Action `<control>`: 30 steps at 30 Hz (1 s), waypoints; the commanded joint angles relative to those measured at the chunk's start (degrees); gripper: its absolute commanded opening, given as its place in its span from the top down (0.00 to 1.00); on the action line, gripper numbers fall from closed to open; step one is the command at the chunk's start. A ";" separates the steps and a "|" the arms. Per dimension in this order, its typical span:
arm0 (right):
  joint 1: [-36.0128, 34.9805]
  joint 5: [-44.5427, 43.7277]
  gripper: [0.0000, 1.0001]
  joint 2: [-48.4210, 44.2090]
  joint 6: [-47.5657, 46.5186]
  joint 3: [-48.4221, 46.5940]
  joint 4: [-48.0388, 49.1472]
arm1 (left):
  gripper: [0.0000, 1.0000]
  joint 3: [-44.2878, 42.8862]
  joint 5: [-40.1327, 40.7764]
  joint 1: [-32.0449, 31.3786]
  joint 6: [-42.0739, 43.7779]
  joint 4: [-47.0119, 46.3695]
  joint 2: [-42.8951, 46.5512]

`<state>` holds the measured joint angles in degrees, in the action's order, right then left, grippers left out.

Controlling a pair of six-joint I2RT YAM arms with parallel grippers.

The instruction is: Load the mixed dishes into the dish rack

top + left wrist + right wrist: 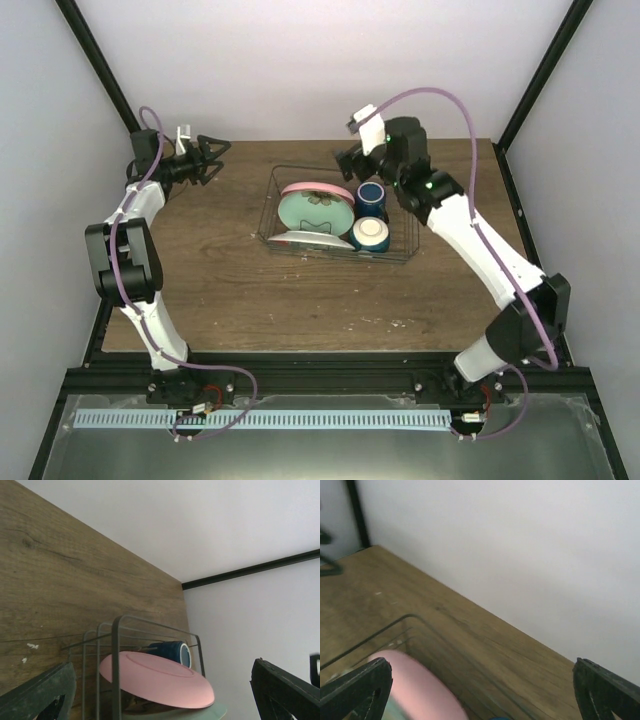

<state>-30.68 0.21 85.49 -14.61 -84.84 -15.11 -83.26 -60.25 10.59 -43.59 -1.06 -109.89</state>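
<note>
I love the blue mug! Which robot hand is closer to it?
Right. The right gripper hovers just beyond the dark blue mug, by the dish rack's far edge; the left gripper is way off left of the rack.

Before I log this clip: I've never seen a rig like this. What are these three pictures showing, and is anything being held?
Two robot arms, the left arm and the right arm, are bolted to the near edge of a wooden table. The wide picture comes from a fixed camera above and behind them. The other two come from cameras on each wrist, so dark fingertips frame the corners. On the table stands a wire dish rack holding a pink plate, a mint-green plate, a pale third plate, a dark blue mug and a cream bowl. The left pincer and right pincer are open and hold nothing.
</note>
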 commanded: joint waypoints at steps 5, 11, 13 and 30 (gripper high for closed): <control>14.13 -6.67 0.00 10.95 18.45 -14.04 -13.08 | 0.03 -0.71 5.37 -0.11 10.88 11.97 -0.40; 26.29 -0.61 0.00 15.64 27.94 -15.24 -16.08 | 0.00 -1.83 14.12 -1.62 20.06 23.41 1.15; 30.03 1.47 0.00 17.34 29.67 -14.39 -15.60 | 0.00 -1.93 16.22 -1.87 21.64 24.91 2.13; 38.59 -5.16 0.00 27.49 27.52 -8.24 -16.31 | 0.00 -3.93 28.27 -1.23 28.21 32.52 5.58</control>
<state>7.55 -4.03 113.95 12.93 -93.54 -32.56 -85.93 -34.57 8.93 -17.74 29.56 -105.89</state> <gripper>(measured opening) 0.999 0.994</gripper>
